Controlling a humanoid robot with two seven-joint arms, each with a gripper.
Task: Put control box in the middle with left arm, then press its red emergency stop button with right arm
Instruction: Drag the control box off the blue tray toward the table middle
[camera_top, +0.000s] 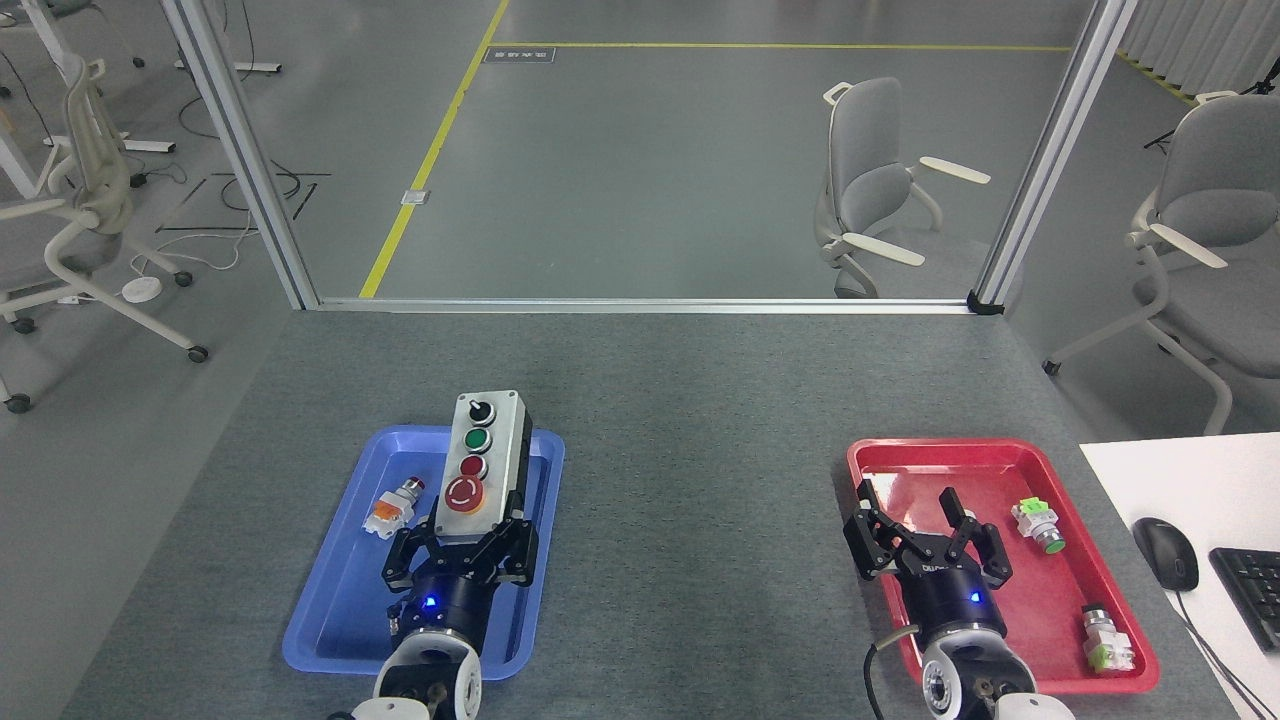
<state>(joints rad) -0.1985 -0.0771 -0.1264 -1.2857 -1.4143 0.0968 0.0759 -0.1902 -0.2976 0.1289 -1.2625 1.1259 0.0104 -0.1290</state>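
the left tool (462, 556), clamped on the oblong grey-topped control box (478, 464) whose long axis points away, must carry it rightward to mid-bench, while the right tool (928, 537) waits spread apart.

blue tray (330, 610), red tray (1040, 600), mouse (1165, 552), keyboard (1250, 592)
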